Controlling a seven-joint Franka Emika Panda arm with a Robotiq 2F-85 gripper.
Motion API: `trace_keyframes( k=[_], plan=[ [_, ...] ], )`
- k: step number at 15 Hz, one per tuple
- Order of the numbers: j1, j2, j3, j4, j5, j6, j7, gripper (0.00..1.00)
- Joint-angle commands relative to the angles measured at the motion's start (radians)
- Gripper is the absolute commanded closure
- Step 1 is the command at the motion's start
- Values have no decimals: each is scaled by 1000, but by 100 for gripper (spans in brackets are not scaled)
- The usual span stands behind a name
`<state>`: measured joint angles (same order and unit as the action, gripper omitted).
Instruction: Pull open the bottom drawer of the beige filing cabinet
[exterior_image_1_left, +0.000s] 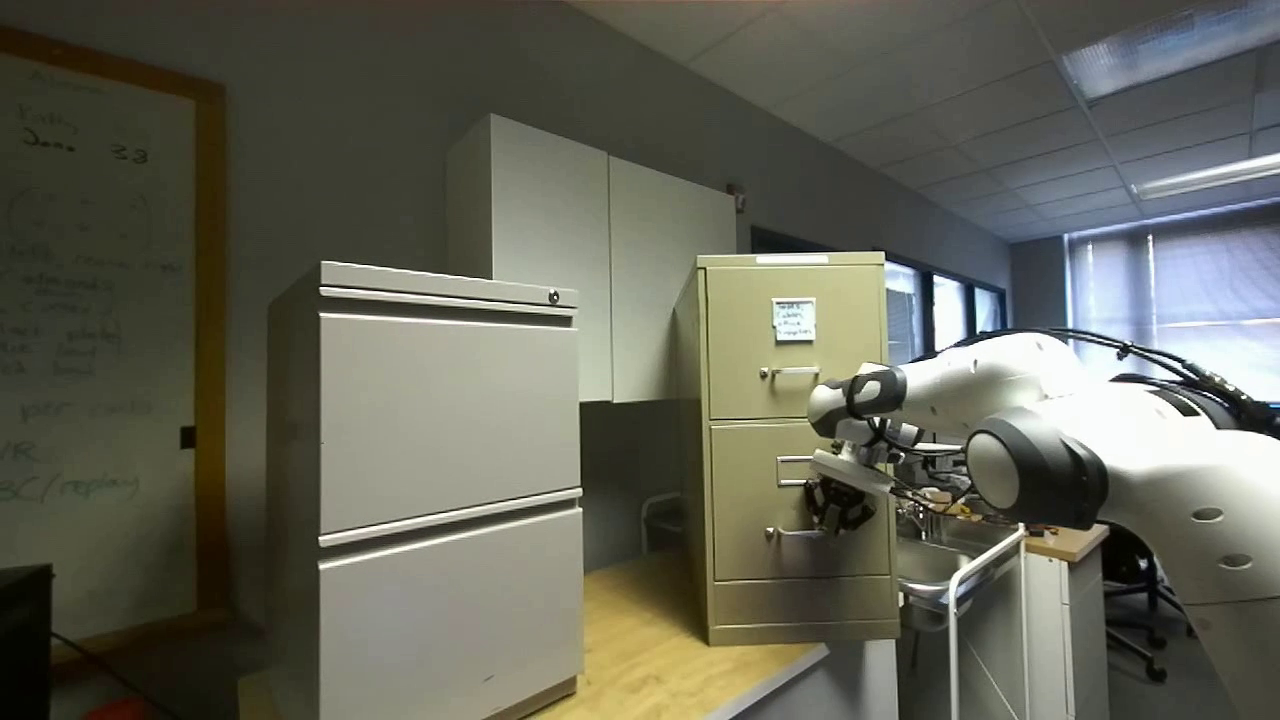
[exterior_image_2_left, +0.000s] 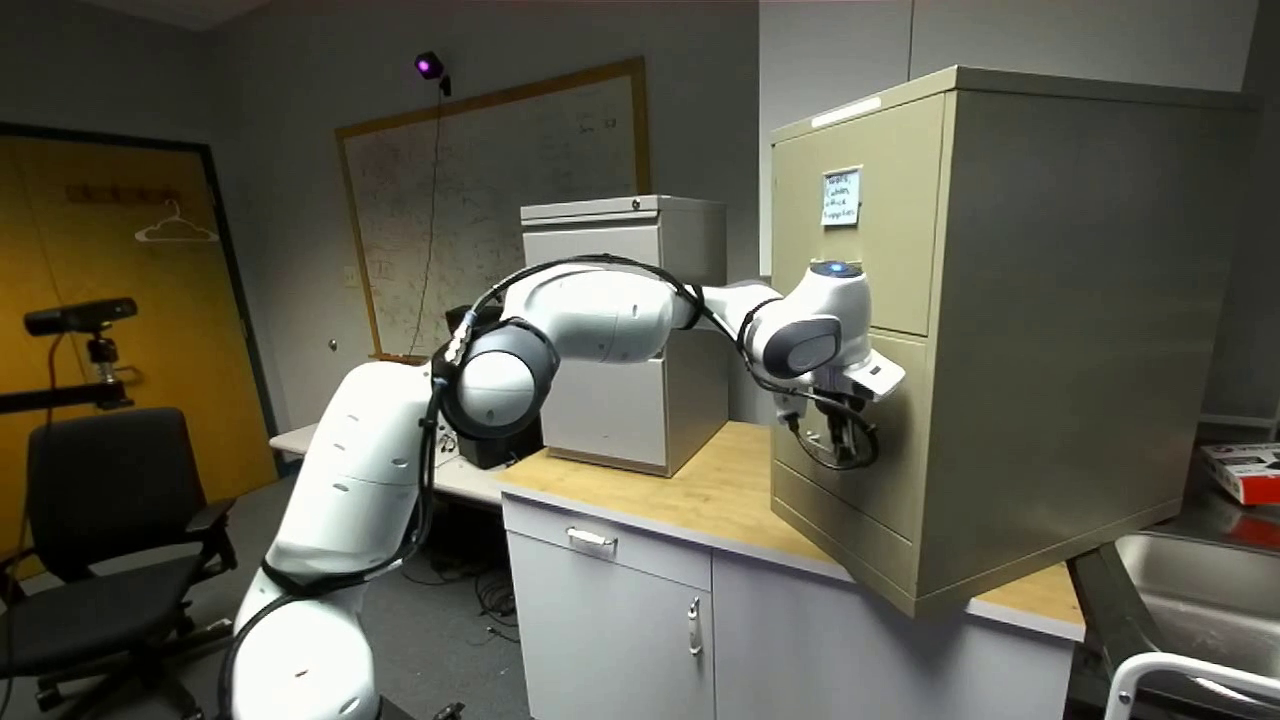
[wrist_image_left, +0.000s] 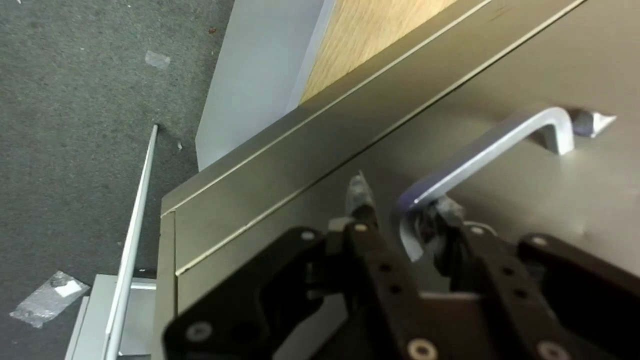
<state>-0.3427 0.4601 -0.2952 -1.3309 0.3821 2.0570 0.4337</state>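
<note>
My hand (wrist_image_left: 404, 202) is at the front of the beige filing cabinet (exterior_image_2_left: 1060, 330), which stands on the wooden surface (exterior_image_1_left: 640, 620), its bottom drawer (exterior_image_1_left: 745, 490) closed flush. My two fingers (wrist_image_left: 360, 197) are spread apart; in the wrist view one end of the drawer's metal handle (wrist_image_left: 492, 155) shows between them, just beside one, though contact I cannot tell.

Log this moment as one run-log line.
Black claw: open, at silver metal bar handle, contact unclear; tall beige metal filing cabinet: bottom drawer shut
</note>
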Motion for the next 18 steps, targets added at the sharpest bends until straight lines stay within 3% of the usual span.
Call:
trace_keyframes(
  k=[1, 3, 5, 10, 14, 18],
  plan=[
    [-61, 54, 47, 97, 15, -106, -80, 93],
    [-84, 58, 76, 122, 40, -114, -163, 100],
    [-106, 65, 103, 158, 58, -137, -235, 96],
    [-106, 45, 118, 156, 31, -156, -263, 96],
    [-85, -66, 109, -56, 32, -70, -309, 96],
    [-90, -165, 120, -243, 77, 48, -487, 96]
  ],
)
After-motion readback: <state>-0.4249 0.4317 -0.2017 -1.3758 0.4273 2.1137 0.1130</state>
